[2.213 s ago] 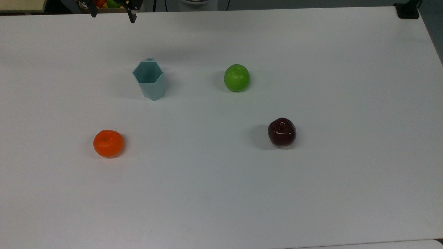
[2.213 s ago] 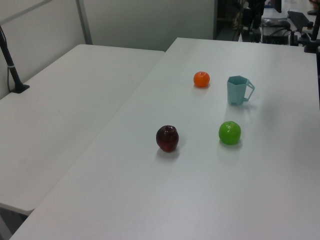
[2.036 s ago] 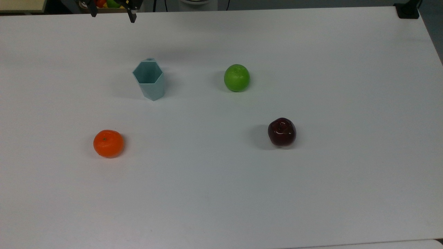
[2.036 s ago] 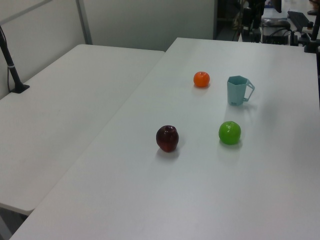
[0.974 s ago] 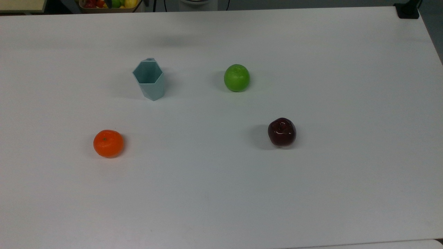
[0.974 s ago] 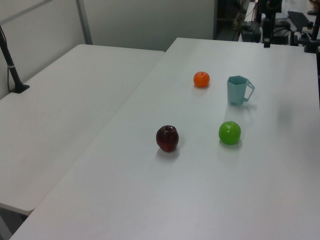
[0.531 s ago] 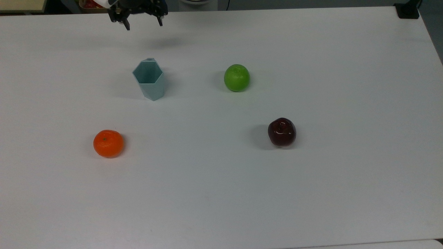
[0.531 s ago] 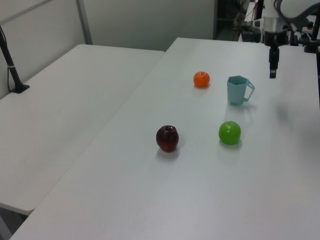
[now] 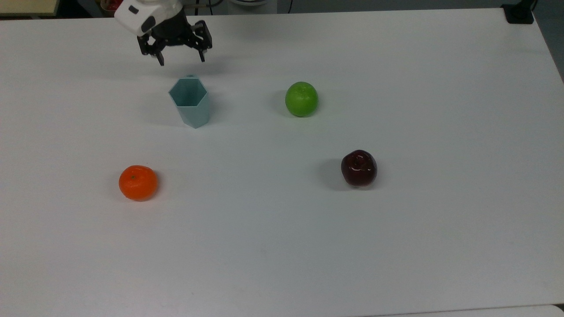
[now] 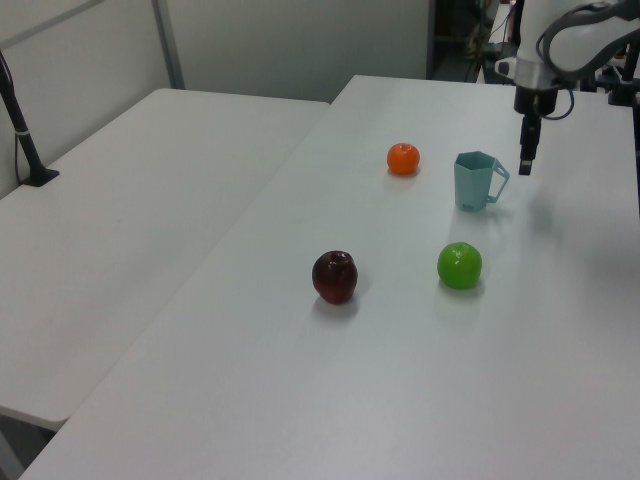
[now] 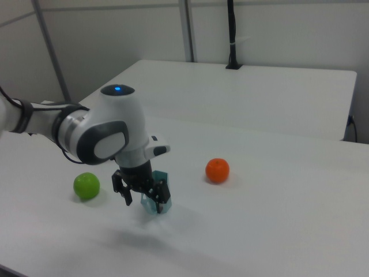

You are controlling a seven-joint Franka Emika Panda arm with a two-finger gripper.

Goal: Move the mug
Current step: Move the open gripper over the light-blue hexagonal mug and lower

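The pale teal mug [image 9: 190, 103] stands upright on the white table [image 9: 282, 255], left of centre in the top view, its handle pointing toward the top view's upper edge. My gripper [image 9: 181, 60] hangs open just beyond that handle, fingers spread wider than the handle and not touching the mug. In the left view the gripper [image 10: 524, 165] hovers right of the mug [image 10: 474, 182], beside its angular handle. In the right view the gripper [image 11: 145, 202] stands in front of the mug [image 11: 159, 175] and hides most of it.
An orange [image 9: 138, 182] lies at the top view's lower left, a green apple [image 9: 301, 98] right of the mug, a dark red apple [image 9: 358, 167] further right and nearer. A second white table [image 10: 130, 200] adjoins on the left view's left.
The arm has come down from the top view's upper edge toward the mug, the gripper staying open. The mug and the fruits have not moved.
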